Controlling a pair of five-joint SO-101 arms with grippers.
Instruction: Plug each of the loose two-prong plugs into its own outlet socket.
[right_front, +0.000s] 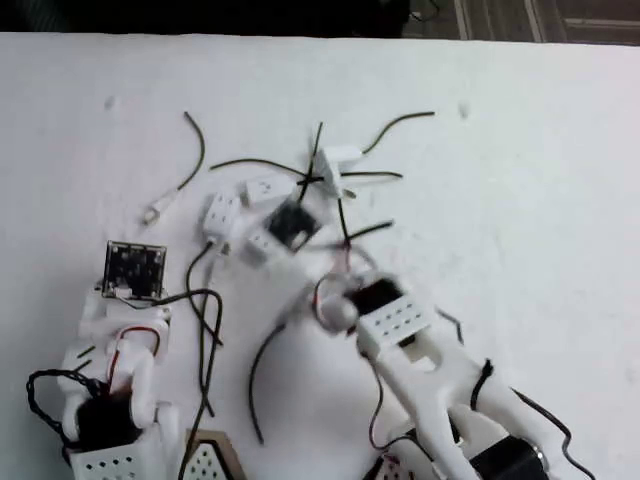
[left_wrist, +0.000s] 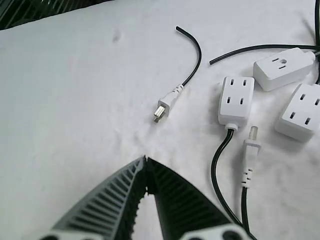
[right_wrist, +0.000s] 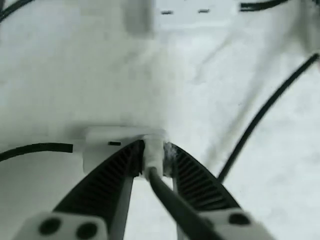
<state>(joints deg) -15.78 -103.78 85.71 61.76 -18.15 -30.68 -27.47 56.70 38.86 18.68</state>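
My right gripper is shut on a white two-prong plug, whose black cord runs back between the fingers. The plug's tip sits against a white outlet socket; I cannot tell whether the prongs are in. From above, that gripper is among a cluster of white outlets. My left gripper is shut on nothing, low over the table. Ahead of it lies a loose plug on a short black cord. A second loose plug lies beside an outlet.
Two more outlets lie past the nearest one. Black cord stubs sprawl around the cluster and between the arms. A further white outlet sits at the back of the group. The white table stretches right.
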